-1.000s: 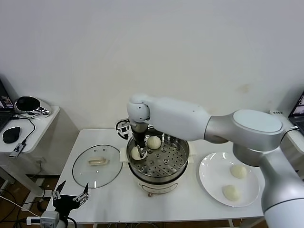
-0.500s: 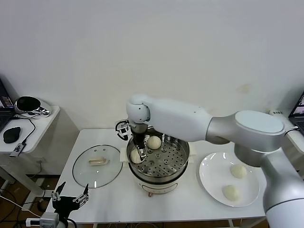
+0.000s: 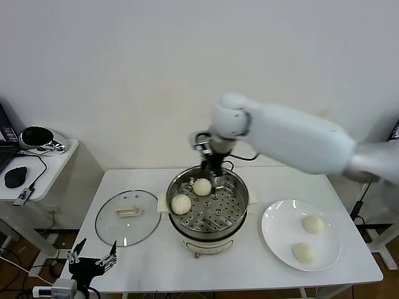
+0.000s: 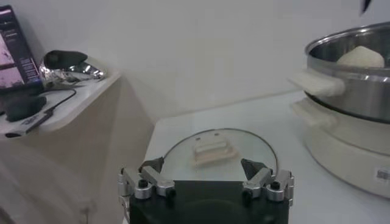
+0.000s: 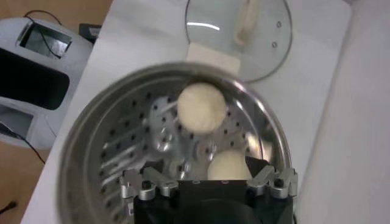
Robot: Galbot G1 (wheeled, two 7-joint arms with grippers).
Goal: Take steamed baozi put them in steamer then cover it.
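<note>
The steamer (image 3: 232,219) stands mid-table with two baozi on its perforated tray, one at the left (image 3: 181,204) and one farther back (image 3: 202,186). Two more baozi (image 3: 313,224) (image 3: 303,251) lie on the white plate (image 3: 274,233) to the right. The cover (image 3: 128,217) lies flat on the table left of the steamer. My right gripper (image 3: 212,173) hangs open and empty over the steamer's far rim. Its wrist view looks down on the steamer (image 5: 91,146), both baozi (image 5: 201,107) (image 5: 228,165) and the cover (image 5: 241,30). My left gripper (image 3: 92,260) is parked low at the front left, open.
The left wrist view shows the cover (image 4: 213,152) just ahead of the open left gripper (image 4: 206,176) and the steamer (image 4: 353,97) beyond it. A side table (image 3: 37,159) with a mouse and devices stands to the left. The wall is close behind the table.
My right gripper has let go of the baozi at the tray's left. It has risen and swung back and to the right, over the steamer's far rim. The left arm has not moved.
</note>
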